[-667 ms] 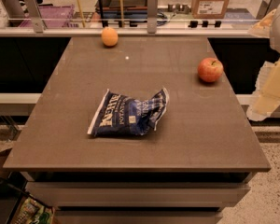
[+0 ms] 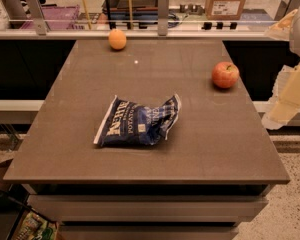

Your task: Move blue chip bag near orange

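Note:
The blue chip bag (image 2: pixel 138 122) lies crumpled near the middle of the brown table (image 2: pixel 70 149), white lettering up. The orange (image 2: pixel 117 39) sits at the table's far edge, left of centre, well apart from the bag. My gripper (image 2: pixel 285 101) shows as a pale shape at the right edge of the view, beyond the table's right side and clear of both objects. It holds nothing that I can see.
A red-and-yellow apple (image 2: pixel 225 75) sits near the table's right edge. A rail with metal posts (image 2: pixel 163 6) runs behind the far edge, with boxes (image 2: pixel 228 1) beyond it. Floor drops off at the right and front.

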Tool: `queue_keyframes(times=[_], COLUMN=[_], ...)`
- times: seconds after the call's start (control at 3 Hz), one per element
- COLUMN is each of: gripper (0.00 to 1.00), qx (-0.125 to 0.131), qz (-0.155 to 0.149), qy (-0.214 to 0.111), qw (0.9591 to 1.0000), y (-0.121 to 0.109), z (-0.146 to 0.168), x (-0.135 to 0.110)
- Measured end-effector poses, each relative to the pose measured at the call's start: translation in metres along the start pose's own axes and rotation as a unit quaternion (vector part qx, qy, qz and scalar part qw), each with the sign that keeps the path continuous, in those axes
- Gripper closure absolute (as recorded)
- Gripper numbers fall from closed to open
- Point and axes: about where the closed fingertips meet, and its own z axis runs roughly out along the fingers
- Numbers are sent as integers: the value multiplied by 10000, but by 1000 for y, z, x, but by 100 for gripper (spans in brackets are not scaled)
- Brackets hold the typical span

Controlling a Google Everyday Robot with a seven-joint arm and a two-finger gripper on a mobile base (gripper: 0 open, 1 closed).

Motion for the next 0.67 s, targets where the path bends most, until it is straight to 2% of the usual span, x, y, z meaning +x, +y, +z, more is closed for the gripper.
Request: queue_keyframes(times=[0.33,0.67], gripper=[0,0], qx=[-91,-287], qz=[85,202], qy=[-573,-1384], qw=[9983,9898], y=[5,17], z=[9,33], x=[-10,-22])
